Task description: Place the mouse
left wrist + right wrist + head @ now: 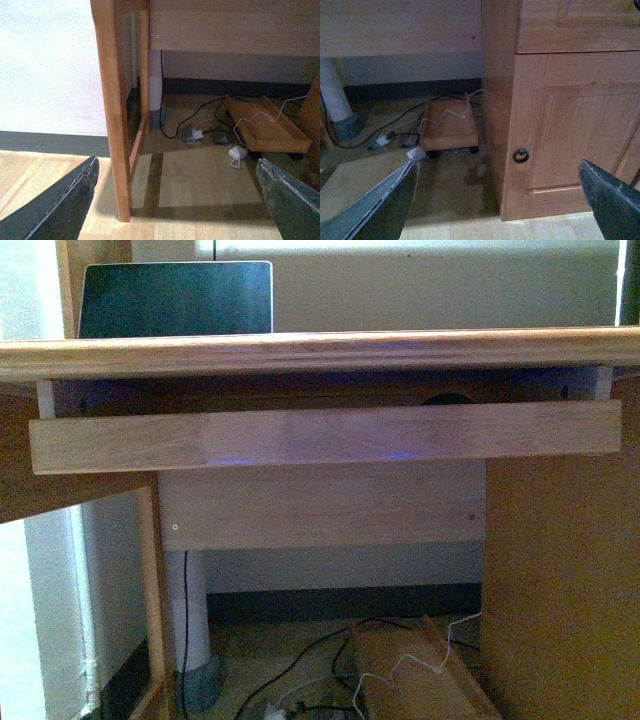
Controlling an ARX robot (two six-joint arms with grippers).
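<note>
Your left gripper point(176, 161) and right gripper point(497, 162) gape empty. The mouse point(447, 397) (only a dark matte dome) peeks behind the smooth wooden tray front point(320, 435), outside both jaws; a square desk leg point(112, 100) fronts the left.

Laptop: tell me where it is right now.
Front view, upper left: the laptop stands on the desk top, above the left end of the pull-out shelf.
</note>
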